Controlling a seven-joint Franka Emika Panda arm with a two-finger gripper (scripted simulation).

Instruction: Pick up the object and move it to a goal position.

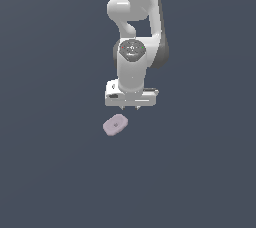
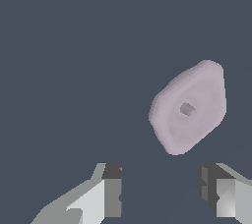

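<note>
The object (image 1: 115, 125) is a small flat pale pinkish-lilac oval slab with a tiny central dimple, lying on the dark grey surface. In the wrist view the object (image 2: 188, 107) lies flat, ahead of the fingers and off to one side. My gripper (image 1: 130, 107) hangs just above the surface, beside the slab on the exterior view's right, not touching it. Its two fingertips (image 2: 112, 191) stand apart with nothing between them, so the gripper (image 2: 160, 191) is open and empty.
The white arm (image 1: 135, 27) rises straight up behind the gripper. The plain dark grey surface (image 1: 50, 172) fills all the rest of both views.
</note>
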